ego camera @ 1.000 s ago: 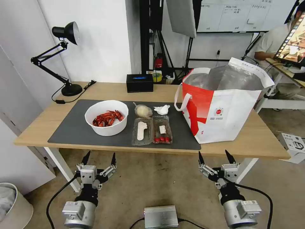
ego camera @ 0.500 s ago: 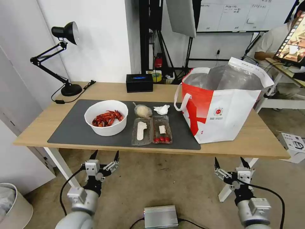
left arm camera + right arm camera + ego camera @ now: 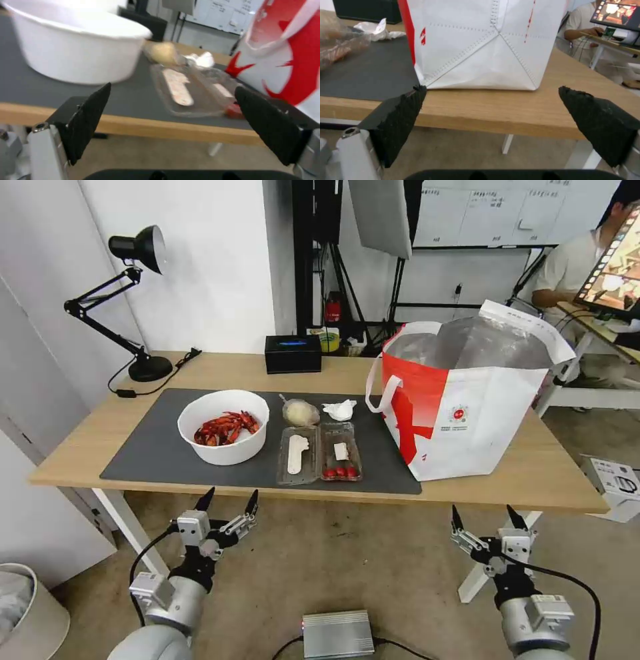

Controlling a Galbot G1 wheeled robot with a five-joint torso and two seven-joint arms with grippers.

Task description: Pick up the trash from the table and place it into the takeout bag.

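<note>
Clearly, white bowl (image 3: pixel 223 427) holds red shells (image 3: pixel 225 428); takeout bag (image 3: pixel 463 400) gapes.

Each arm ended in a silver-grey cylindrical wrist with a small white label block on its side and a black collar above it. The left tool (image 3: pixel 228 501) and the right tool (image 3: pixel 485 519) shared one build: a pale metal body with visible screws, carrying two black, pointed, wedge-shaped fingers (image 3: pixel 87 120) with a rough, grainy surface. A black cable looped from each wrist. A grey ribbed metal box (image 3: pixel 337 634) sat between the arms.
</note>
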